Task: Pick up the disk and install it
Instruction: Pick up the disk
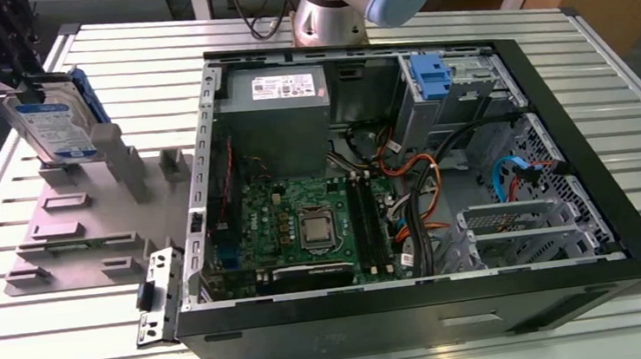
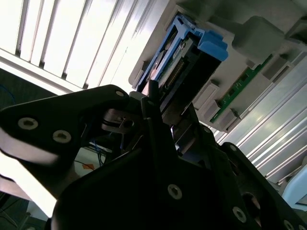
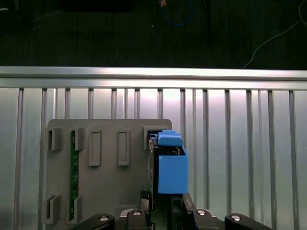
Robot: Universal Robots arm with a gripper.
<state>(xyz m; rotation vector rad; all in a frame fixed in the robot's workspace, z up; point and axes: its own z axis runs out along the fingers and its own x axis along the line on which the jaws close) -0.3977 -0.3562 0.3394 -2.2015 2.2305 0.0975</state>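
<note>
Step in hand: pick-up, judged not yet complete. The disk (image 1: 51,125) stands on edge at the far end of the grey holder rack (image 1: 70,227), label facing out and leaning slightly. Whether it is seated in its slot or just raised cannot be told.

The gripper (image 1: 21,71) is at the disk's upper edge. In the first wrist view it (image 3: 160,203) straddles the blue carrier bracket (image 3: 171,167). Whether it has closed on the disk cannot be told.

The open computer case (image 1: 602,207) lies beside the rack, on the exterior view's right.

Judgement: the lift calls for a confirmed firm hold and a straight pull out of the rack.
</note>
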